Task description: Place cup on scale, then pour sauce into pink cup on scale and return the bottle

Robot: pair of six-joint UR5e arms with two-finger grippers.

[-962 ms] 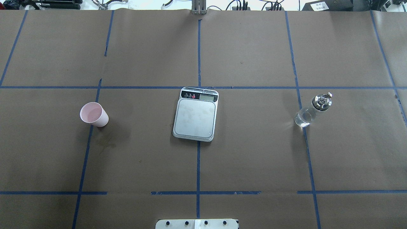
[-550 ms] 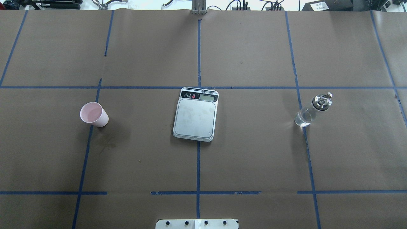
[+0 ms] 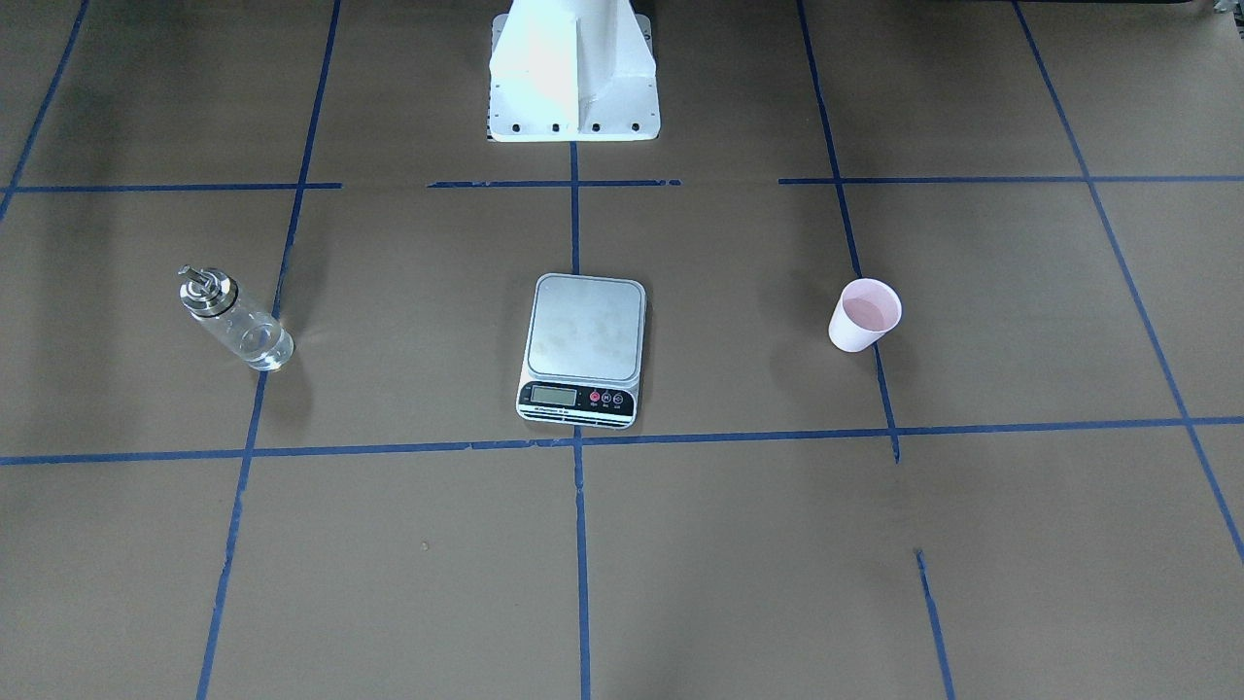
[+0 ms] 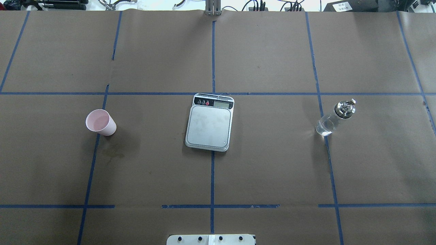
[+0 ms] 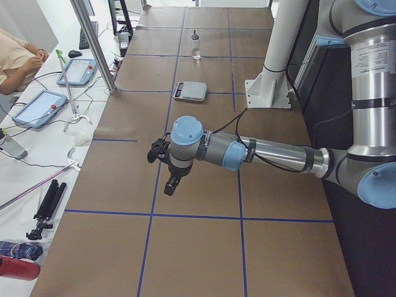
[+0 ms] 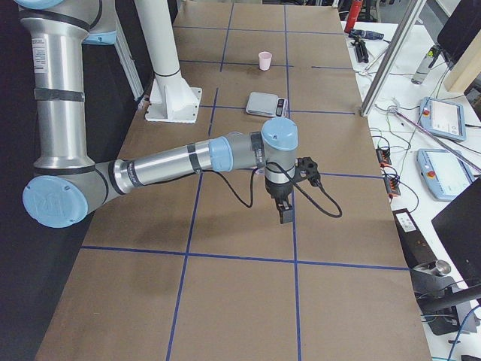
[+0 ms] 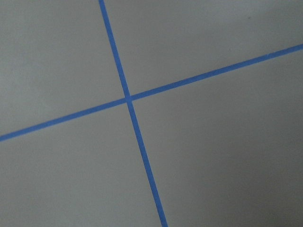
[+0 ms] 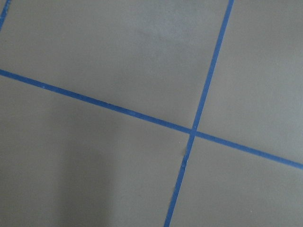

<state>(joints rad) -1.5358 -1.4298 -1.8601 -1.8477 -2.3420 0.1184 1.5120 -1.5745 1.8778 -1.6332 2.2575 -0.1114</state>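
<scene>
The pale pink cup (image 4: 100, 122) stands upright on the table's left part, on the right in the front view (image 3: 863, 315). The steel scale (image 4: 209, 126) lies in the middle with nothing on its platform (image 3: 584, 340). The clear glass bottle (image 4: 333, 119) with a metal spout cap stands on the right (image 3: 233, 321). My left gripper (image 5: 170, 185) shows only in the exterior left view, far from the cup; I cannot tell whether it is open. My right gripper (image 6: 286, 214) shows only in the exterior right view, far from the bottle; I cannot tell its state. Both wrist views show only brown paper and blue tape.
The robot's white base (image 3: 573, 68) stands at the table's near edge behind the scale. A metal post (image 5: 93, 43) rises at the far edge. A side table with tablets (image 5: 37, 108) and a seated person (image 5: 15, 59) lies beyond it.
</scene>
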